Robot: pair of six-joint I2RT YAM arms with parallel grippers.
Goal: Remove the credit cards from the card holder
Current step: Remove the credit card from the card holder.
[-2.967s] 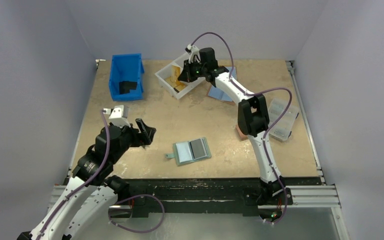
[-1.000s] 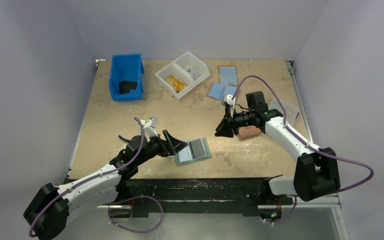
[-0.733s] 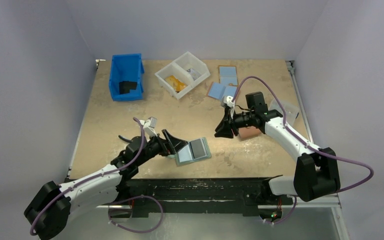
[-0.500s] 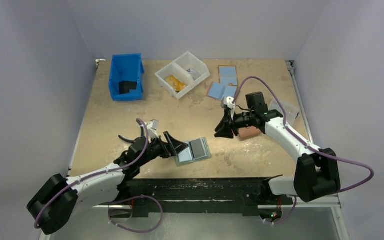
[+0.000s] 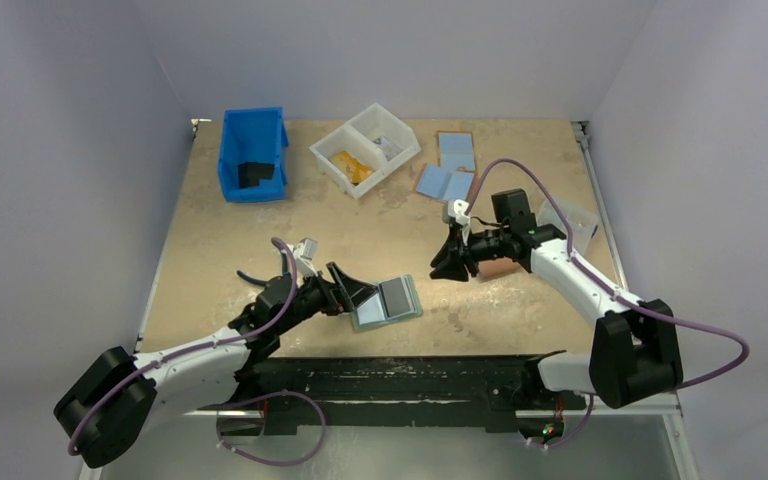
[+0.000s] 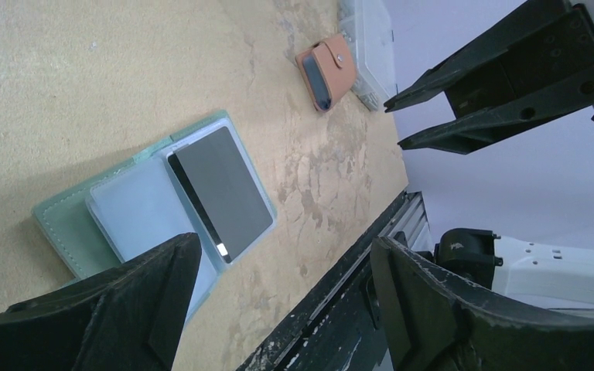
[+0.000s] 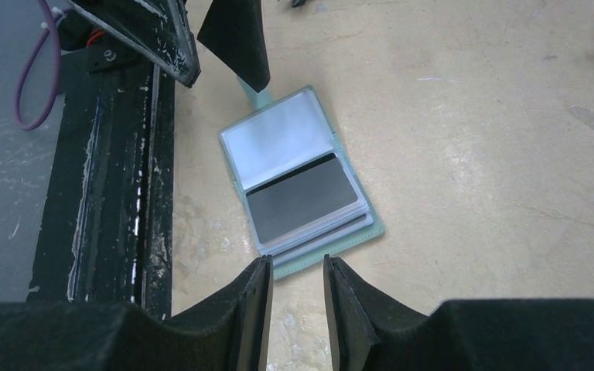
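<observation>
Since the earliest top view, both arms have swung in toward the black front rail point(image 5: 410, 370). The card holder point(image 5: 385, 301) lies open just beyond the rail, long axis along it, tab end leftward. Left wrist view: the left gripper point(image 6: 282, 255) is spread wide and empty over the holder. Right wrist view: the right gripper point(image 7: 294, 270) is narrowly parted and empty, farther from the rail. The dark card point(image 7: 302, 199) sits sleeved.

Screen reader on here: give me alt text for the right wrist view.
The teal card holder lies open on the tan table, a dark card showing in its nearer clear sleeve. The right claw hangs partly open and empty over its near edge; the left claw stands open at the far edge.
</observation>
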